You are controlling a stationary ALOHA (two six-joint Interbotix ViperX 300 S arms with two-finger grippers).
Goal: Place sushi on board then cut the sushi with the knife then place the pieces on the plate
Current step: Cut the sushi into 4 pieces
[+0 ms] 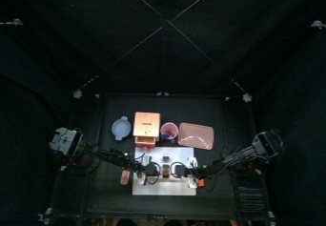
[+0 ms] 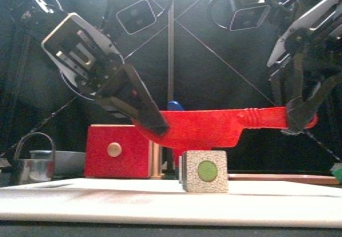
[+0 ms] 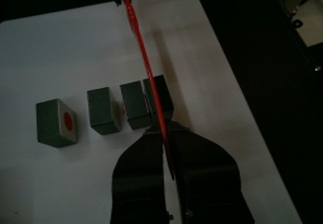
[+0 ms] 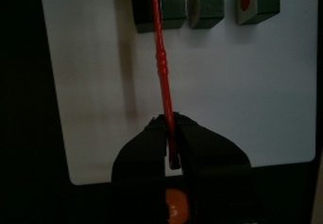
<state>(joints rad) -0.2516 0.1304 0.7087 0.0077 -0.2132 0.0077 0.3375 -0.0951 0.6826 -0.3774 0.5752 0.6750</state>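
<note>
The knife (image 2: pixel 214 124) is red, the board (image 2: pixel 107 193) white, the sushi piece (image 2: pixel 205 171) speckled grey with a green centre, the tray (image 1: pixel 196 133) pink.

Knife (image 2: pixel 221 124): red plastic, smooth, glossy. Board (image 2: pixel 107 193): white, matt, smooth. Sushi (image 2: pixel 205 171): speckled, rough-looking face. Cutter (image 2: pixel 36 166): shiny metal. My left gripper (image 3: pixel 165 138): matt black.

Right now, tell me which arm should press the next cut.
Left, probably. Both grippers are shut on the red knife, but the left gripper sits right beside the sushi blocks, with the blade against them; the right gripper holds farther back, near the white board's edge.
</note>
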